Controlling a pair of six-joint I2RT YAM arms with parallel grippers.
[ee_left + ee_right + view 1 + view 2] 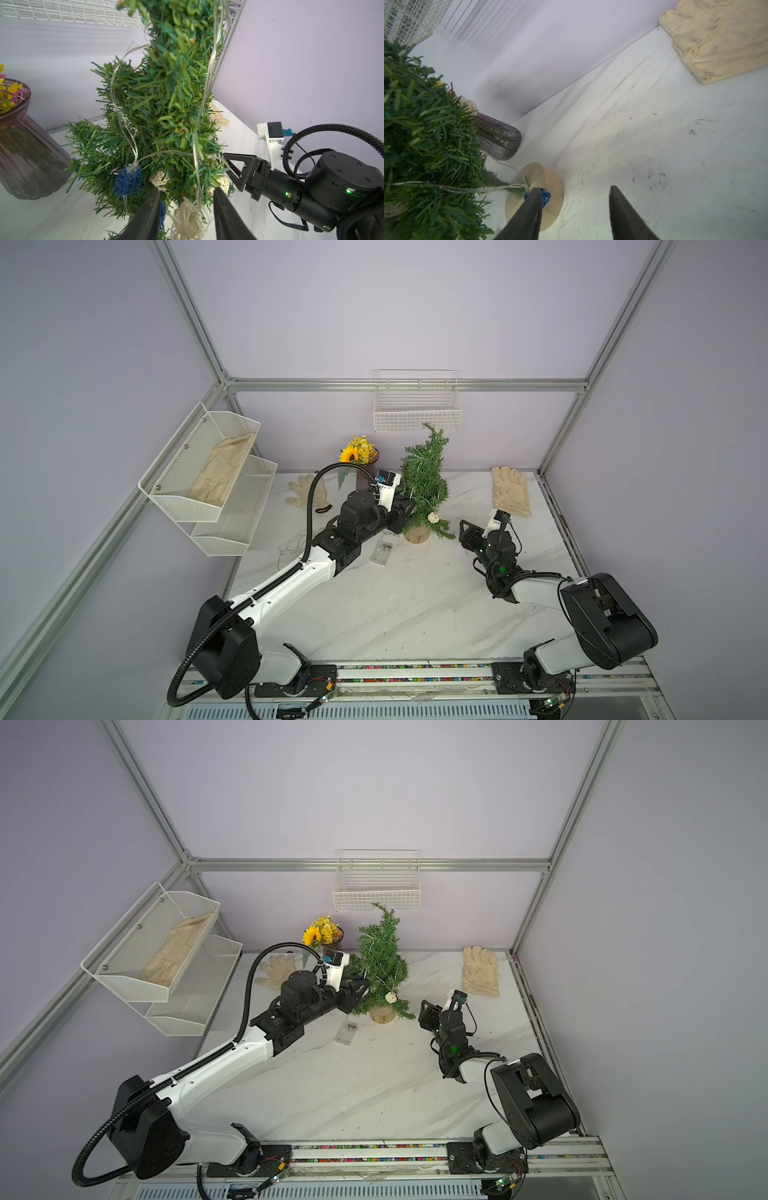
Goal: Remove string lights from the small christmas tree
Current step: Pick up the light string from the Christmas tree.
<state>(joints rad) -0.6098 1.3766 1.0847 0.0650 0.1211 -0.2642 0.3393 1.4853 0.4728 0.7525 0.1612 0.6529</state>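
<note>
String lights (433, 517) ran from their clear battery box (382, 551) on the table (415, 614) up and all around the small christmas tree (424, 477). The left hand (187, 190) was open, with a cream ball (187, 218) between its fingers. The right hand (575, 188) was open and empty, beside a blue ball (547, 195). A hard pull on lights caught in the branches could tip the tree into the vase (365, 479) close behind.
</note>
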